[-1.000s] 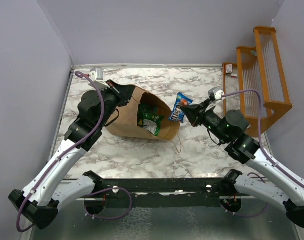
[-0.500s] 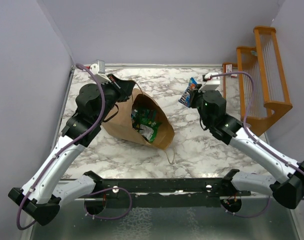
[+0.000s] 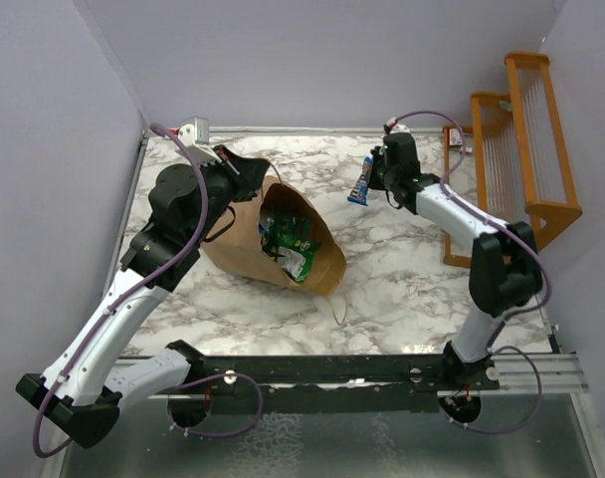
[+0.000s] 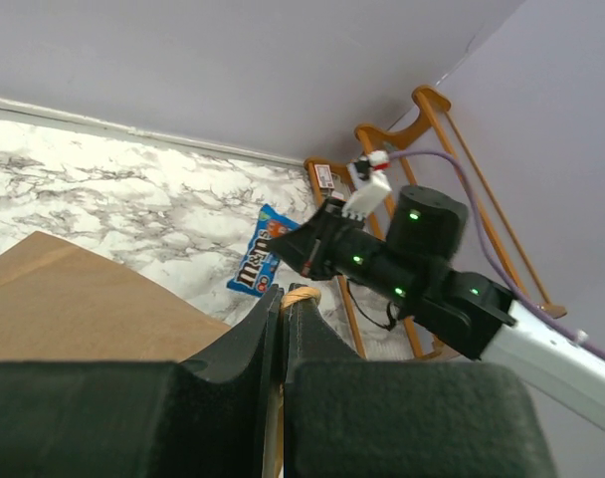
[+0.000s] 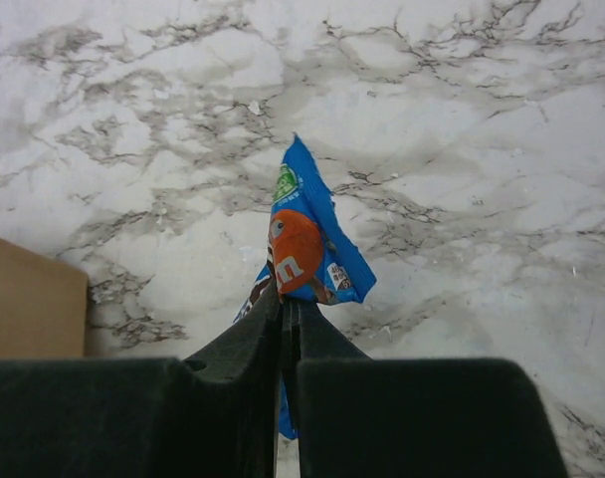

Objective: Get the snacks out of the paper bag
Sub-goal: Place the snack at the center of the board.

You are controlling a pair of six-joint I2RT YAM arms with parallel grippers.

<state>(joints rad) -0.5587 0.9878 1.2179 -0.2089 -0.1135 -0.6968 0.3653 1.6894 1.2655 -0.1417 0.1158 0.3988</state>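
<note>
The brown paper bag [image 3: 245, 239] lies tilted on the marble table, mouth open toward the right. Green and teal snack packets [image 3: 288, 239] show inside it. My left gripper [image 3: 255, 181] is shut on the bag's twisted paper handle [image 4: 302, 295] at the bag's far rim. My right gripper [image 3: 374, 181] is shut on a blue snack packet [image 3: 361, 181] and holds it above the table at the far right of the bag. In the right wrist view the packet [image 5: 307, 244] hangs pinched between the fingers. The left wrist view shows the same packet [image 4: 263, 254] beside the right arm.
An orange wooden rack [image 3: 516, 149] stands at the far right edge. A loose bag handle [image 3: 339, 311] trails on the table in front of the bag. Purple walls close in the table at the back and left.
My right gripper has carried the blue packet away from the bag mouth toward the far side of the table. The left gripper has lifted the bag's rim slightly and held it.
</note>
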